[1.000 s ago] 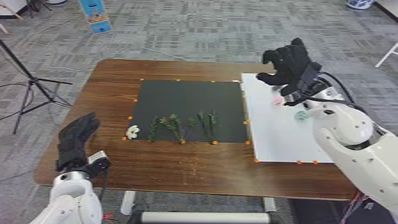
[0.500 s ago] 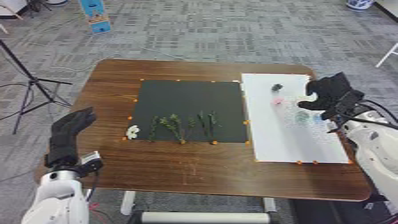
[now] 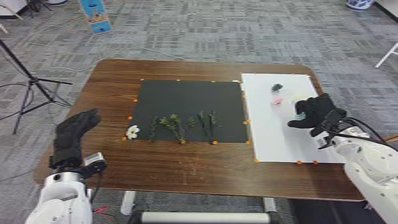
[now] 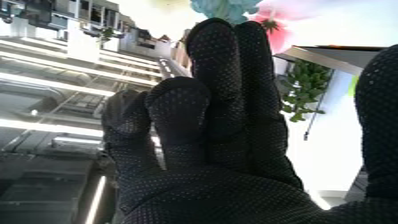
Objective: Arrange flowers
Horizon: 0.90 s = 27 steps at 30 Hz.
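In the head view, my right hand [image 3: 315, 111] is over the right part of the white board, open, partly covering a teal flower [image 3: 298, 117]. A pink flower [image 3: 277, 100] and a dark flower [image 3: 277, 87] lie farther up the board. Green stems [image 3: 174, 127] lie on the near half of the dark mat [image 3: 188, 100], with a white flower [image 3: 132, 132] at its left edge. Open too, my left hand [image 3: 75, 131] is over the table's left side. In the right wrist view, beyond the fingertips of my right hand [image 4: 226, 100], are the teal flower [image 4: 222, 9] and pink flower [image 4: 275, 27].
The white board [image 3: 275, 140] adjoins the mat's right side on the brown table [image 3: 178, 172]. Small orange markers line the edges of both. A black tripod [image 3: 34, 80] stands on the floor left of the table. Green foliage [image 4: 305, 85] appears in the right wrist view.
My right hand has come from the board's far end toward its near part, passing the right edge, then inward to the teal flower. The dark flower is uncovered. My left hand has shifted slightly.
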Available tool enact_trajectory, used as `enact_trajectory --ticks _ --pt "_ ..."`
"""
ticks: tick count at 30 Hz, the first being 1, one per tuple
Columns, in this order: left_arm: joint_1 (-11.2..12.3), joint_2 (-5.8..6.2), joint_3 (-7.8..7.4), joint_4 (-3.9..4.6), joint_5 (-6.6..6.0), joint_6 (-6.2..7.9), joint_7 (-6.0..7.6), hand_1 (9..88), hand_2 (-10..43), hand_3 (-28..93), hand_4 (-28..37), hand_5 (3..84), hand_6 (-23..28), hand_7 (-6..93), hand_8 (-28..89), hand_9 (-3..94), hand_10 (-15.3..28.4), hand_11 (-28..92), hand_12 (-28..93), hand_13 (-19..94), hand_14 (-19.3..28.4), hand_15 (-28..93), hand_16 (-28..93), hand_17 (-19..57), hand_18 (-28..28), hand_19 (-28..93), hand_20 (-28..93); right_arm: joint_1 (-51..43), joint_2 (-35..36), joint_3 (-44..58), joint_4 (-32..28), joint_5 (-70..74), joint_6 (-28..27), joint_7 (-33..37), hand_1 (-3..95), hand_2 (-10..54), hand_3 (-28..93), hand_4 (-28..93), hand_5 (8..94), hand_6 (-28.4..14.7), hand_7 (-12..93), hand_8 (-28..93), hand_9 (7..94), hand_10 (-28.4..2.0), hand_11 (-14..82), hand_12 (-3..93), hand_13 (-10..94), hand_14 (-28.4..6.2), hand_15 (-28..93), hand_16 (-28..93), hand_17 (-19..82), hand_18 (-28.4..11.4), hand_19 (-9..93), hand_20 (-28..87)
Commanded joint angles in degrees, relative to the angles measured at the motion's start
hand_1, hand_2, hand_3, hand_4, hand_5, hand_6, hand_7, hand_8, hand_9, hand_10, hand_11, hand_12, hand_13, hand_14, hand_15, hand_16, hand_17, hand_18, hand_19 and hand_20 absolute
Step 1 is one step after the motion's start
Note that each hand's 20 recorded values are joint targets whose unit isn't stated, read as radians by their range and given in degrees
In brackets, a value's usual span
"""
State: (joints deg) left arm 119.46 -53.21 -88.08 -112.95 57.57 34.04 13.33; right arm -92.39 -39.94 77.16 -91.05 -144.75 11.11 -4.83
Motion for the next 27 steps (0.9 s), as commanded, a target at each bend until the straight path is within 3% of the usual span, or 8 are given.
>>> enact_trajectory --ticks 1,20,24,25,26,27 --pt "0.3 -0.76 0.05 -0.55 0.35 -0.60 0.12 25.4 13.3 73 -28.3 49.5 2.5 19.5 -10 51.6 12.6 23 11 41 15.0 18 0 4.6 13.1 17 20 -0.3 -0.1 1.8 0.1 -1.6 0.3 0.0 24.8 -9.5 68 -17 61.7 -0.9 38 -10 75.5 -14.4 41.2 32.2 67 -15.8 73 42 30 -26.5 81 69" --pt "-0.4 -1.38 0.89 -0.43 0.37 -1.85 -0.15 25.5 13.4 73 -28.3 49.4 2.6 19.4 -10 51.7 12.5 23 12 41 15.2 18 0 4.6 13.1 17 20 3.3 -5.1 0.9 7.2 -9.3 -3.9 -0.1 25.5 -9.5 68 -17 61.8 -0.9 37 -10 75.8 -14.4 41.4 32.0 67 -15.4 73 42 31 -26.6 81 68" --pt "-0.1 -1.36 0.70 -0.50 -0.06 -1.82 0.23 25.5 13.6 73 -28.3 49.4 2.6 19.4 -10 51.7 12.6 23 12 41 15.1 18 0 4.6 13.1 17 20 3.6 -5.0 0.3 7.8 -10.3 -3.5 1.1 29.4 -9.4 67 -17 62.4 -0.5 38 -10 76.3 -14.2 41.4 31.8 68 -15.3 73 42 32 -26.4 81 68" --pt "0.0 -1.42 0.58 -0.54 -0.04 -1.88 0.22 25.5 13.6 73 -28.3 49.4 2.6 19.4 -10 51.7 12.6 23 12 41 15.1 18 0 4.6 13.1 17 20 3.5 -4.6 -0.1 7.7 -9.7 -2.9 1.6 30.4 -8.5 67 -17 62.9 -0.2 38 -10 76.7 -14.1 41.4 31.8 68 -15.1 73 42 32 -26.4 82 68" --pt "0.1 -1.45 0.47 -0.62 0.02 -1.81 0.22 25.5 13.6 73 -28.3 49.5 2.6 19.3 -10 51.7 12.6 23 12 41 15.1 18 0 4.6 13.1 17 20 3.4 -4.3 -0.3 7.4 -9.1 -2.6 1.6 33.2 -3.2 66 -19 64.7 0.5 38 0 77.8 -13.8 41.1 31.7 68 -14.9 73 41 32 -26.2 82 67" --pt "0.0 -1.41 0.50 -0.56 0.08 -1.91 0.14 25.4 13.6 73 -28.3 49.5 2.6 19.3 -10 51.7 12.6 23 12 41 15.1 18 0 4.6 13.1 17 20 2.9 -3.9 -0.1 6.8 -8.6 -2.1 1.7 34.3 1.3 64 -20 66.5 0.9 39 -1 78.8 -13.5 40.8 31.6 69 -14.7 73 41 32 -26.1 82 67"
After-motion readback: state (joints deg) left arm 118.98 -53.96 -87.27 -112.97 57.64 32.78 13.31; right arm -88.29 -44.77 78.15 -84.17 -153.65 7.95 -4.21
